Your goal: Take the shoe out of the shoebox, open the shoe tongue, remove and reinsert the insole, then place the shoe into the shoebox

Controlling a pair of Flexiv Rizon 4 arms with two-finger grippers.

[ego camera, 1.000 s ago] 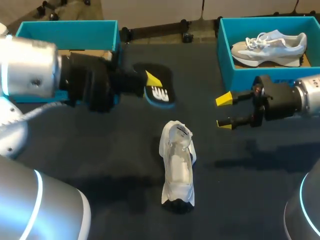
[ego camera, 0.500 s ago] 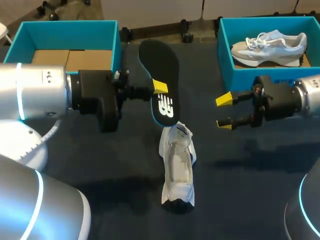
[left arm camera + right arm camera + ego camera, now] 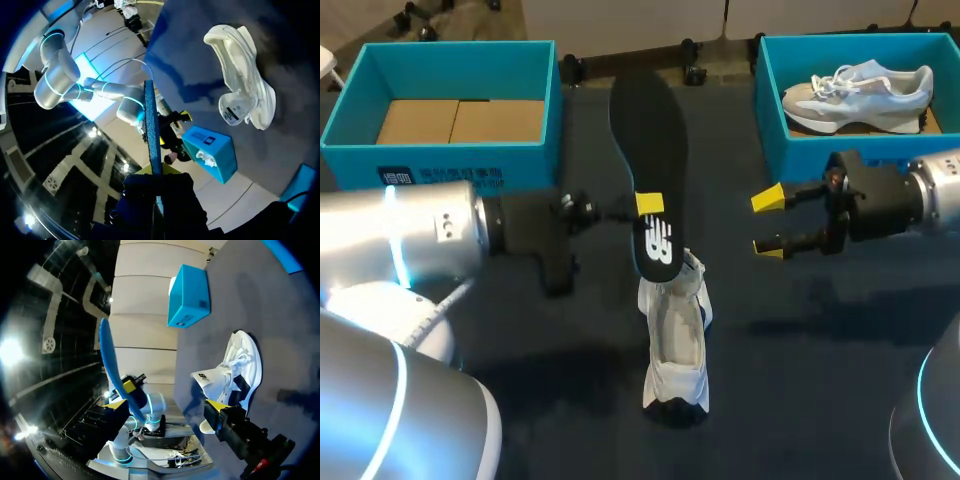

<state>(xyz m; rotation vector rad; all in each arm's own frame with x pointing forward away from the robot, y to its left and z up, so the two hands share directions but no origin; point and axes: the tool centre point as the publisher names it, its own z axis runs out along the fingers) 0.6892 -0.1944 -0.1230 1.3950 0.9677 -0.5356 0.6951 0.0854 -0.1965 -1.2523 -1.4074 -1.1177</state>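
Our left gripper (image 3: 648, 206) is clamped on the black insole (image 3: 647, 130), whose near end hangs by the far end of the white shoe (image 3: 675, 340) lying mid-table. Our right gripper (image 3: 767, 223) waits to the right, fingers apart and empty. We judge reinsertion is in hand: next, that near end must be steered down into the shoe's opening.

I see the dark table (image 3: 840, 400) dimly lit from overhead, with soft shadows beside the shoe (image 3: 675, 345) and under my right arm (image 3: 930, 195).
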